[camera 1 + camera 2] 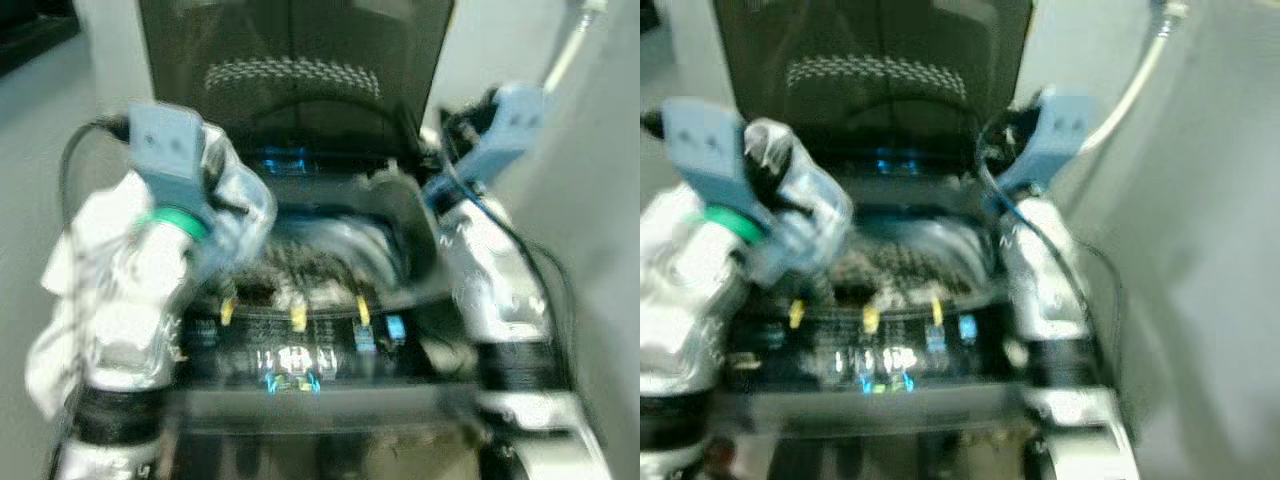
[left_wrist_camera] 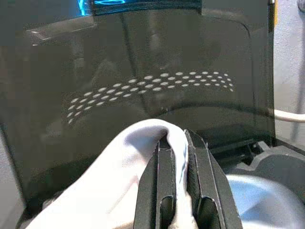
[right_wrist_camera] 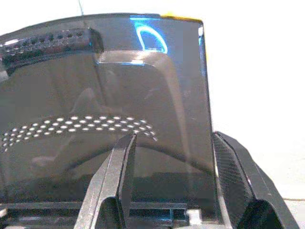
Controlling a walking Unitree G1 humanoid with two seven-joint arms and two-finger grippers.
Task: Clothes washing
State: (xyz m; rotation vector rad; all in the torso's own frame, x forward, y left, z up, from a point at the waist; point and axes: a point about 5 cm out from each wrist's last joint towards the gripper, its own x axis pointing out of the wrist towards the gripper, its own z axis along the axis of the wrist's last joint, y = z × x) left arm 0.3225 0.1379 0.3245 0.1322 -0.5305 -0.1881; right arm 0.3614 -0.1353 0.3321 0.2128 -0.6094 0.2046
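Left tool (image 2: 180,157) pinching white cloth (image 2: 119,181).

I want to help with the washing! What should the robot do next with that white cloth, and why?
Probably lower the left gripper into the washer's open drum and let go. Its fingers are pinched shut on the white cloth, held above the opening, and the dark lid stands raised. The right gripper is open and holds nothing.

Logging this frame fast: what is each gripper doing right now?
Left gripper: shut on the white cloth, by the washing machine's raised lid.
Right gripper: open, holding nothing, facing the lid.
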